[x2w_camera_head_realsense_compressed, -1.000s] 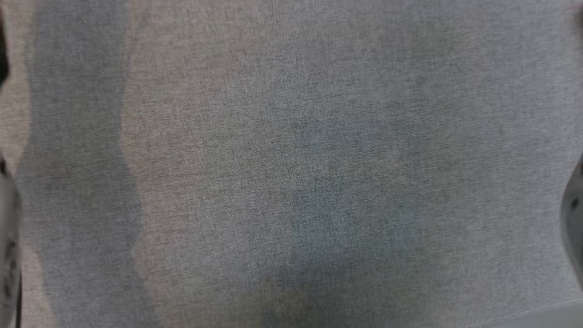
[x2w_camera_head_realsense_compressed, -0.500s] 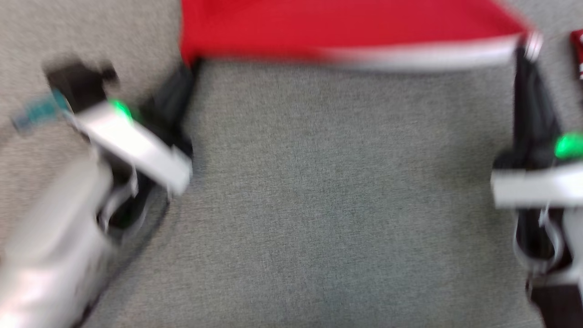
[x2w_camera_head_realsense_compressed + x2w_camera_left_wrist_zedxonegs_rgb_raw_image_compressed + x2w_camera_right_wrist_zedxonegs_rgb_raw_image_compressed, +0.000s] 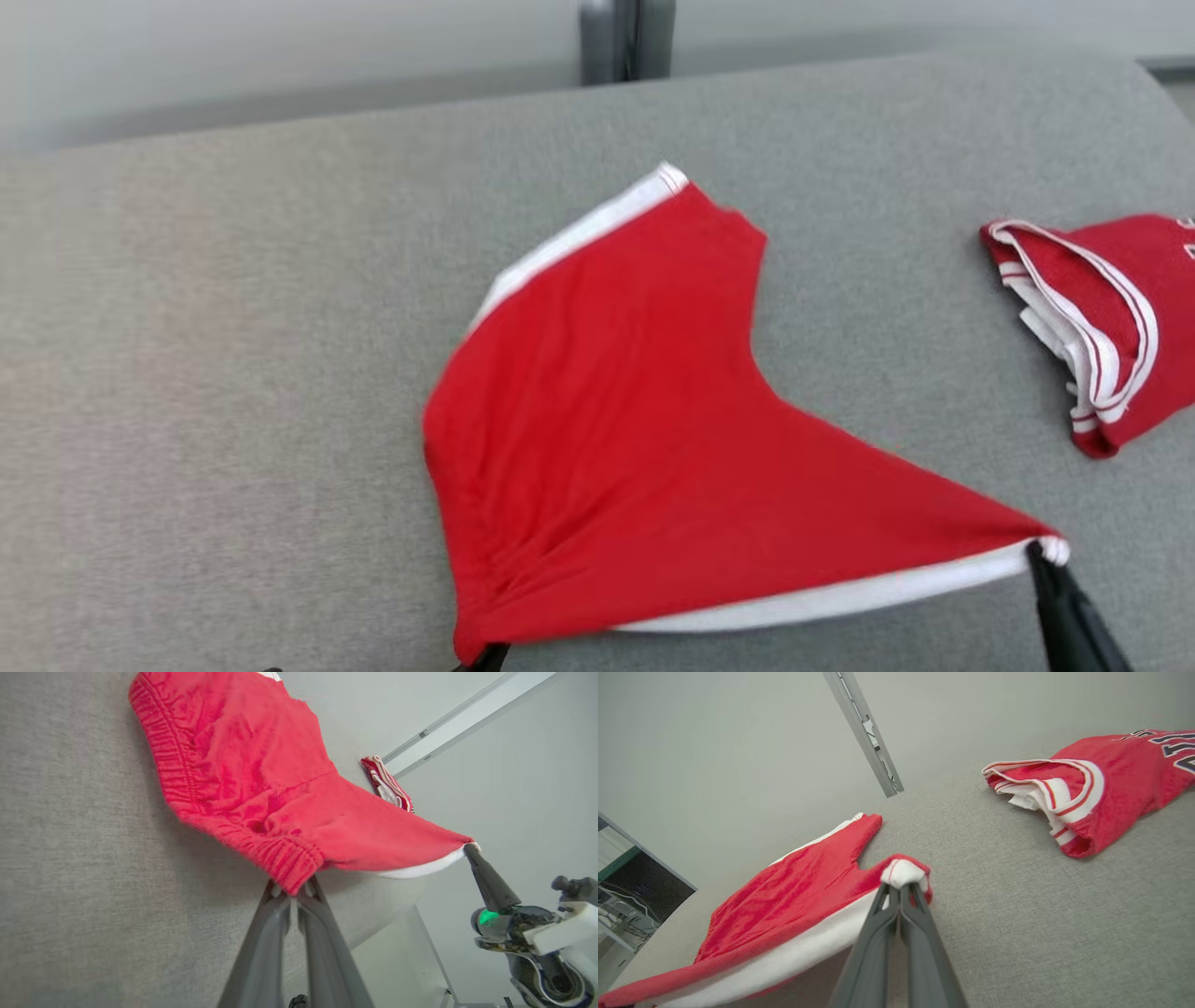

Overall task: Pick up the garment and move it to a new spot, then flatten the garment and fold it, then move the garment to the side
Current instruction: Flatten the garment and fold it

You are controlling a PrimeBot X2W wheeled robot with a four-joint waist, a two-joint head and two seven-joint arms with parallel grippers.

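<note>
The garment (image 3: 616,420) is a pair of red shorts with white trim, stretched out over the grey cushioned surface (image 3: 205,373). Its far leg lies on the surface. At the bottom edge of the head view, my left gripper (image 3: 485,659) is shut on the near waistband corner. The left wrist view shows those fingers pinching the ribbed waistband (image 3: 294,868) at my left gripper (image 3: 296,891). My right gripper (image 3: 1041,555) is shut on the white-hemmed corner of the near leg, seen close as my right gripper (image 3: 901,887) on the hem (image 3: 903,872). The cloth between the grippers is lifted and taut.
A second red jersey (image 3: 1097,317), folded and with white stripes, lies at the right on the same surface; the right wrist view has it too (image 3: 1092,779). Behind the surface's back edge stand a pale wall and a metal post (image 3: 625,37). Bare grey surface spreads to the left.
The head view has swung from bare grey surface, through a blurred picture of both arms, to the whole garment. Both grippers stay shut on its corners.
</note>
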